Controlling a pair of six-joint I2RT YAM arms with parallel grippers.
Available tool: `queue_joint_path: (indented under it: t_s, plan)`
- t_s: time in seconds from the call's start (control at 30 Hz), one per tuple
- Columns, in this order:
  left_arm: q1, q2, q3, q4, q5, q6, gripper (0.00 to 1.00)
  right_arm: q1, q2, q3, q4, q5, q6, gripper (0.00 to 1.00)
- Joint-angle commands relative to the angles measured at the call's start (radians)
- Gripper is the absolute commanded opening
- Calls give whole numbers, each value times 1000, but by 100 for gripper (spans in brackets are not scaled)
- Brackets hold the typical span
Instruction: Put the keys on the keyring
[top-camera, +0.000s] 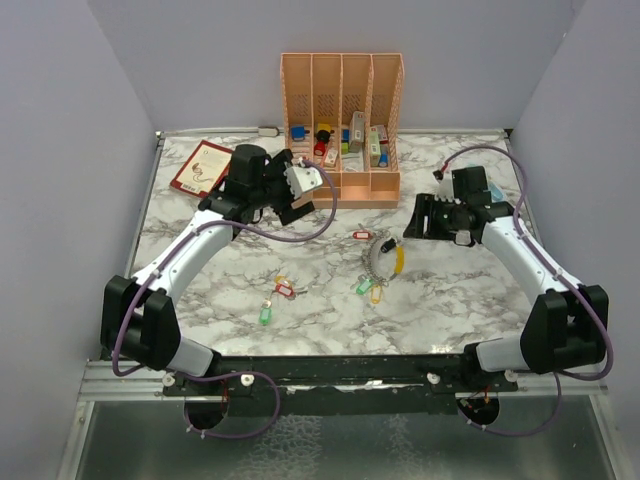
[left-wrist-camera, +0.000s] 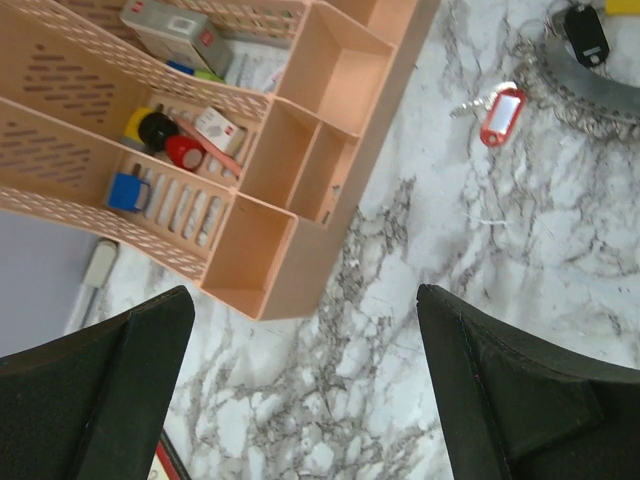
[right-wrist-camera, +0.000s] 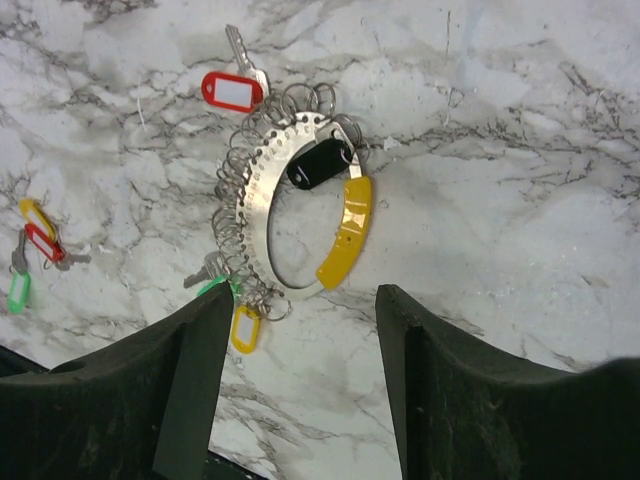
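Your right fingers (right-wrist-camera: 300, 292) hang released and empty; clamp the keyring (right-wrist-camera: 252, 215) just ahead of them, avoiding its keys (right-wrist-camera: 232, 90)

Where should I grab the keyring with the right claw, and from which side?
I'd grip the yellow section of the keyring, from straight above with the right claw, jaws across the band. The ring lies flat, and only that stretch is bare of small split rings.

Marbled white table (top-camera: 470, 300), peach organizer (top-camera: 342, 188) at back; red card (top-camera: 201, 166) far left; keyring (right-wrist-camera: 250, 215) centre; loose keys (top-camera: 285, 290) nearer
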Motion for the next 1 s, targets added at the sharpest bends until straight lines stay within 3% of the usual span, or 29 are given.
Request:
queue_joint_path:
  t_s: [0.0,0.23,0.3,0.33,0.37,0.57,0.8,0.97]
  plan:
    - [4,-39,-67,-72,1,38,96,1,-32,-34,26,-18,-8,59]
    - [5,-54,-116,-31,-27,26,97,1,-53,-73,153,-2,31,64]
    - [6,-57,-114,-22,-54,24,97,0,-71,-84,190,75,83,76]
    - [7,-60,-119,-16,-64,25,97,1,-80,-88,203,99,98,98]
    - [8,-63,-126,-8,-76,25,97,1,-87,-89,212,111,107,100]
    - [11,-61,-146,35,-92,-27,99,1,-122,-95,236,211,110,99]
    - [26,-6,7,-104,-120,-74,99,1,-142,-100,225,284,85,99]
    - [28,-17,-15,-73,-110,-97,99,1,-149,-93,237,289,75,99]
